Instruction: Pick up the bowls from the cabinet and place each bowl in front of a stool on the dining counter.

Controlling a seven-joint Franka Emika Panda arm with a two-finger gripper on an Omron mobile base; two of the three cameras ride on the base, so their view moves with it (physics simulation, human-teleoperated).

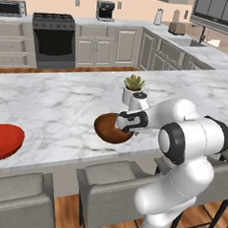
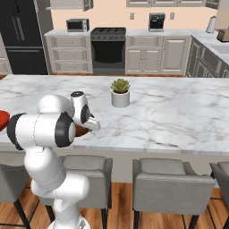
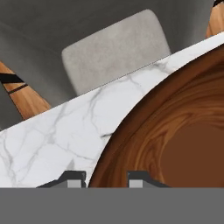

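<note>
My gripper (image 1: 127, 123) is open around the near rim of the dark brown wood-look bowl (image 1: 110, 129), low over the dining counter (image 1: 62, 106) close to its front edge. I cannot tell whether the bowl touches the marble. In the hand view the bowl (image 3: 175, 131) spreads over the right side, with its rim between my fingertips (image 3: 74, 178), and a grey stool (image 3: 116, 50) shows beyond the counter edge. A stool (image 1: 112, 182) stands just below the bowl. The red bowl (image 1: 0, 140) rests on the counter at far left, above another stool (image 1: 14, 195). Only a sliver of the brown bowl (image 2: 82, 130) peeks from behind my arm.
A small potted succulent (image 1: 133, 88) stands on the counter just behind my hand, also seen as the plant (image 2: 120, 92). More stools (image 2: 172, 181) line the near side. Stove (image 1: 54, 41), lower cabinets and a sink counter run along the far walls.
</note>
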